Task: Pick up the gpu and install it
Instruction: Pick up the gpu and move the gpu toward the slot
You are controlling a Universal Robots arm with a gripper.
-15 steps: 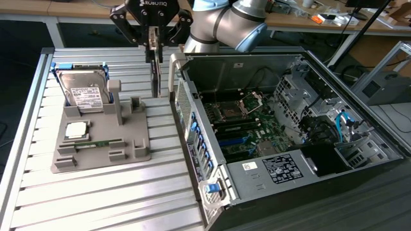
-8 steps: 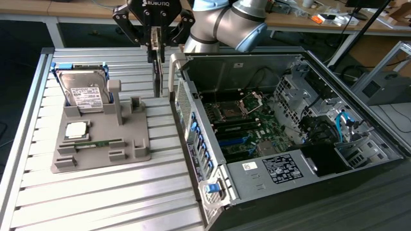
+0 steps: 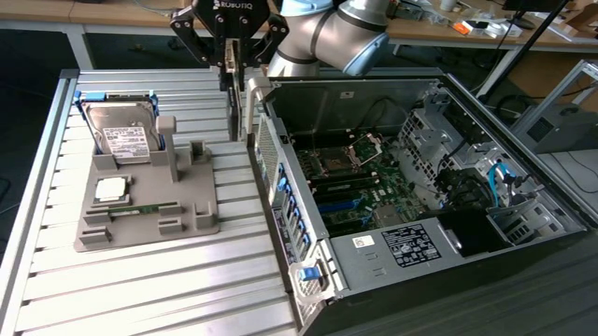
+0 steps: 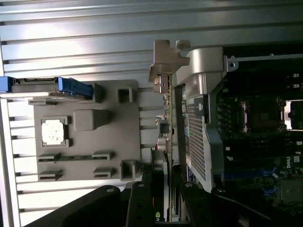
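Observation:
My gripper (image 3: 230, 64) is shut on the gpu (image 3: 232, 105), a thin card that hangs edge-on below the fingers with its silver bracket (image 3: 252, 105) towards the computer case. The card hangs in the air over the gap between the grey parts holder (image 3: 201, 217) and the case's near wall (image 3: 280, 175). In the wrist view the gpu (image 4: 166, 118) runs straight out from my gripper (image 4: 166, 198), and its bracket (image 4: 163, 59) is at the far end, beside the case's corner. The open computer case (image 3: 523, 210) lies on its side with the motherboard (image 3: 360, 189) exposed.
The grey holder carries a silver hard drive (image 3: 126, 136) in blue rails, a processor chip (image 3: 112, 187) and a narrow memory stick (image 3: 140, 208). One upright post rises from the holder close to the hanging card. The slatted metal table (image 3: 159, 287) ends at a raised rail on the exterior view's left.

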